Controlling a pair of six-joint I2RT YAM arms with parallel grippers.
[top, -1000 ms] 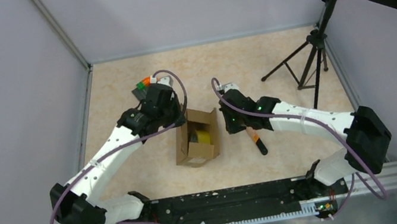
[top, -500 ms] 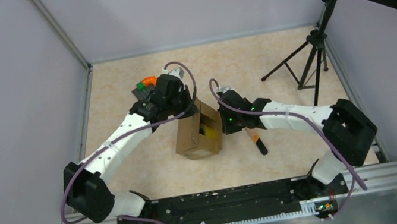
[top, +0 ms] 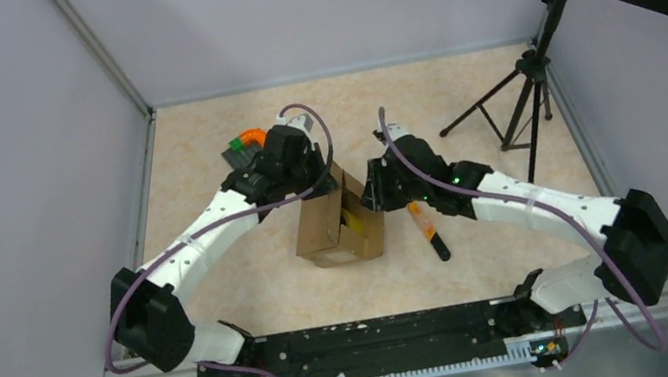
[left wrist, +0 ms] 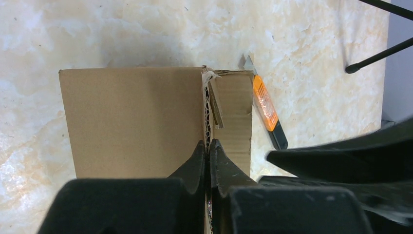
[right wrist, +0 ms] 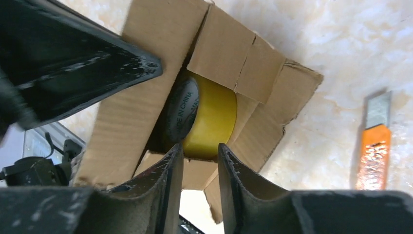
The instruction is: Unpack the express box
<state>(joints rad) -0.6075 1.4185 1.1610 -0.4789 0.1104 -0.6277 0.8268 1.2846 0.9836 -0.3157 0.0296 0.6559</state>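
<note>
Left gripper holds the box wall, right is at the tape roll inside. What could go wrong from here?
1. The left gripper pinches only a thin edge of the box; the cardboard may tear or slip.
2. The right gripper has jaws that look narrower than the tape roll, so it may shove it deeper.
3. The knife, blade out, lies close by and may get knocked.
</note>
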